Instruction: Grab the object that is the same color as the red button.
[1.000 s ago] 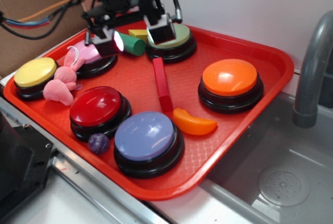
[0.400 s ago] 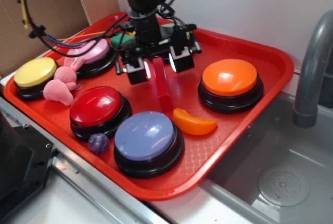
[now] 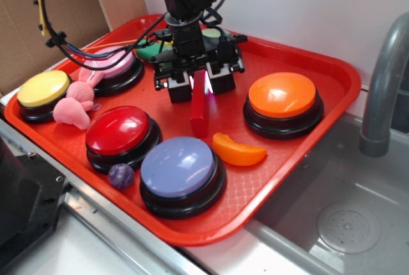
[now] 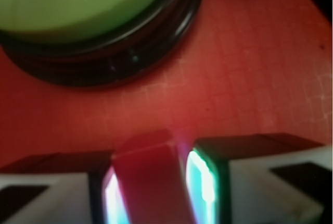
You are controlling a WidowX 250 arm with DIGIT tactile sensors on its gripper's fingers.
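I've got the red block (image 3: 199, 110) pinched at its far end between the two fingers of the gripper (image 3: 199, 83); the wrist view shows both pads tight against its sides. Block sits mid-tray (image 3: 332, 70), right of the red button (image 3: 119, 130), with its near end just beside the one orange crescent (image 3: 238, 150). Six dome buttons total: red, purple (image 3: 177, 166) in front of the block, orange (image 3: 282, 94) right, green (image 4: 78, 0) behind, pink (image 3: 118, 64) and yellow (image 3: 42, 87) left. One pink plush (image 3: 75, 105), one small purple ball (image 3: 121, 176)

No legible text or labels anywhere.
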